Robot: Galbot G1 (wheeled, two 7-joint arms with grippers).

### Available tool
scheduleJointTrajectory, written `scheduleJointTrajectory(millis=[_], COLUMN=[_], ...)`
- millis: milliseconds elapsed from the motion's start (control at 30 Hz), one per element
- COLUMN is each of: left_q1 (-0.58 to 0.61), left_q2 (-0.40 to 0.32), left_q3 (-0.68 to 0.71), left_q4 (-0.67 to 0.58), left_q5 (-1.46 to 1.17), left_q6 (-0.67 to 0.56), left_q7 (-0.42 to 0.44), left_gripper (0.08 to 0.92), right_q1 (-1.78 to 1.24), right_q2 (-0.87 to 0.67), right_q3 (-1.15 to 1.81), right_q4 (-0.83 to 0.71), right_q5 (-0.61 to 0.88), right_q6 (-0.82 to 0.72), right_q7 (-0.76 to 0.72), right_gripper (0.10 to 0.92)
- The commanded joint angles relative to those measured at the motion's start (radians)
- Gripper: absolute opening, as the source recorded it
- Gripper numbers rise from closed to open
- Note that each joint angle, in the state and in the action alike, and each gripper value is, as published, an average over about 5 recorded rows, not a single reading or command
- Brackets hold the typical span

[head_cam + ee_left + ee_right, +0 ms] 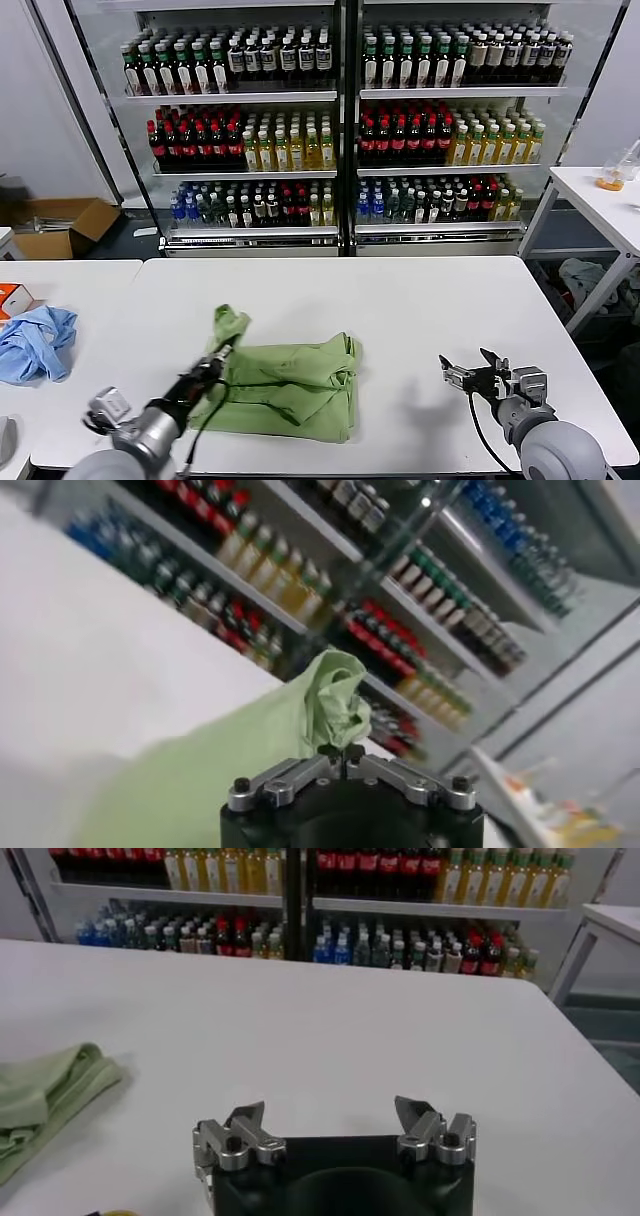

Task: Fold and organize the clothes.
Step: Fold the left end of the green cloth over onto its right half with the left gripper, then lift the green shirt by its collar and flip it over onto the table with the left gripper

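The left gripper (222,352) is clamped tight on a bunched edge of the green polo shirt (285,385), which trails away beneath it, while the right gripper (470,372) sits wide open, holding nothing, well off to the side.

The polo shirt (285,385) hides its collar, buttons and print in folds; right wrist view crops it.

The polo shirt (290,385) is soft matt cloth, rumpled, lying on the smooth white table (400,310); beside it the right gripper (332,1133) shows bare metal.
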Motion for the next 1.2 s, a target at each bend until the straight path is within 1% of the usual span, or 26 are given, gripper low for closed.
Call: scheduleJointTrajectory(millis=[33, 300, 400, 533, 600, 700, 767, 833, 867, 933, 1033, 1200], left_q1=[-0.112, -0.188, -0.199, -0.18, -0.167, -0.148, -0.13, -0.105, -0.092, -0.067, -0.035, -0.004], left_q2=[-0.135, -0.162, -0.157, -0.141, -0.136, -0.128, -0.117, -0.095, -0.082, -0.055, -0.029, -0.022], left_q3=[0.265, 0.328, 0.333, 0.342, 0.337, 0.29, 0.236, 0.181, 0.156, 0.113, 0.067, 0.05], left_q4=[0.143, 0.248, 0.264, 0.227, 0.193, 0.149, 0.127, 0.113, 0.111, 0.117, 0.137, 0.196], left_q5=[-0.029, 0.021, 0.051, 0.143, 0.159, 0.162, 0.184, 0.266, 0.318, 0.426, 0.519, 0.635], left_q6=[-0.012, -0.013, -0.008, -0.015, -0.016, -0.018, -0.027, -0.048, -0.06, -0.08, -0.091, -0.083], left_q7=[-0.004, 0.001, 0.028, 0.099, 0.105, 0.098, 0.089, 0.074, 0.066, 0.047, 0.021, -0.006], left_gripper=[0.085, 0.085, 0.11, 0.215, 0.267, 0.336, 0.397, 0.475, 0.501, 0.562, 0.648, 0.778], right_q1=[0.0, 0.005, 0.008, 0.01, 0.012, 0.019, 0.024, 0.03, 0.032, 0.036, 0.04, 0.042], right_q2=[-0.003, -0.009, -0.01, -0.01, -0.009, -0.006, -0.004, -0.003, -0.003, -0.001, 0.002, 0.007], right_q3=[-0.002, -0.002, -0.003, -0.004, -0.007, -0.012, -0.015, -0.017, -0.017, -0.018, -0.019, -0.018], right_q4=[0.001, -0.001, -0.004, -0.011, -0.014, -0.017, -0.019, -0.022, -0.023, -0.026, -0.029, -0.03], right_q5=[0.001, 0.003, 0.004, 0.004, 0.004, 0.004, 0.004, 0.005, 0.006, 0.006, 0.006, 0.006], right_q6=[0.0, 0.0, 0.0, 0.0, 0.0, 0.0, 0.0, 0.0, 0.0, 0.0, 0.0, 0.0], right_q7=[-0.001, -0.002, -0.003, -0.003, -0.003, -0.002, -0.002, -0.003, -0.003, -0.004, -0.004, -0.003], right_gripper=[0.823, 0.823, 0.823, 0.823, 0.823, 0.823, 0.823, 0.823, 0.823, 0.823, 0.823, 0.823])
